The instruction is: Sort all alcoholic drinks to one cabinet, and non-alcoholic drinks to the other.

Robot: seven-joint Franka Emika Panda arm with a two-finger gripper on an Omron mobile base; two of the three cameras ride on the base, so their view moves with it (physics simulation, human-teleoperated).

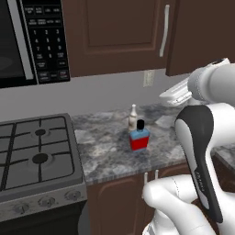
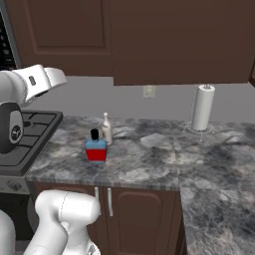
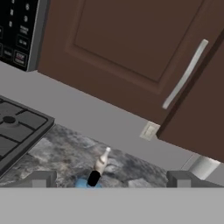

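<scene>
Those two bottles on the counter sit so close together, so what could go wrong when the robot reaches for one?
The pale slim bottle stands right behind the squat blue bottle; open fingers closing on one might knock the other, and the slim one looks easy to tip. The wall cabinet door is shut, but the arm needn't pull its silver handle to reach a bottle, and its elbow swings just over the counter. The gripper is open and empty, aimed above both.

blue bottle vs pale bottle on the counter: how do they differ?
Shape: the blue bottle is squat and square; the pale bottle is slim with a tapered neck.
Colour: the blue bottle has a red label and black cap; the pale bottle has a white cap.
Position: the blue bottle stands nearer the counter's front edge, the pale bottle behind it.
Both stand upright.
</scene>
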